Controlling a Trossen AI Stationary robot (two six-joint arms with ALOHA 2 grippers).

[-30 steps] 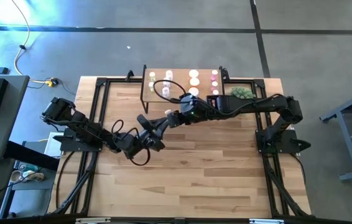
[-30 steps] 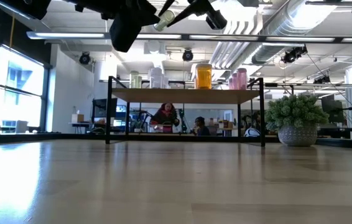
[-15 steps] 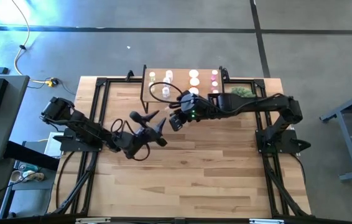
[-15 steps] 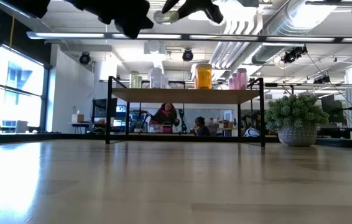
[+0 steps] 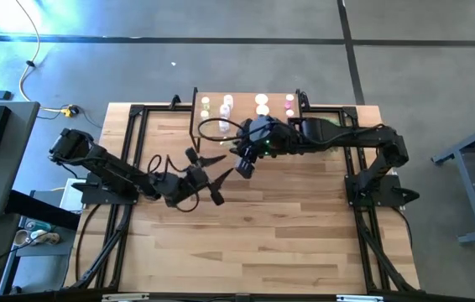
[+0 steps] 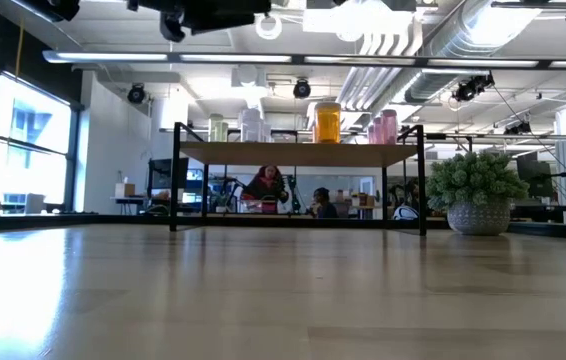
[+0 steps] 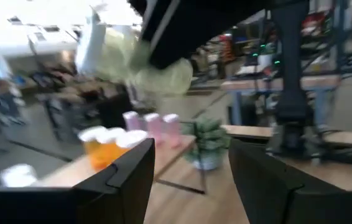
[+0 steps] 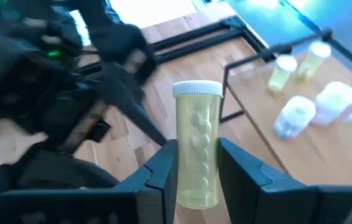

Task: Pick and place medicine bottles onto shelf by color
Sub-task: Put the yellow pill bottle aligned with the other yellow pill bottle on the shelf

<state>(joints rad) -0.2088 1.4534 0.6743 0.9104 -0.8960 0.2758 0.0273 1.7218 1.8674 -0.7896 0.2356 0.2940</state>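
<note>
- The left pincer (image 5: 212,174) is being held released above the wooden plank desk (image 5: 254,235), empty.
- A smooth, translucent yellow-green bottle (image 8: 196,158) with a ribbed white cap is being clenched at a steep tilt by the right pincer (image 5: 244,164), just before the shelf (image 5: 242,119).
- It is best being lowered gently beside the yellow-green pair (image 8: 297,66).

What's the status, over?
Right pincer shut on pale yellow-green pill bottle. Left pincer open, empty. Wooden-topped black-legged shelf ahead, path clear.
</note>
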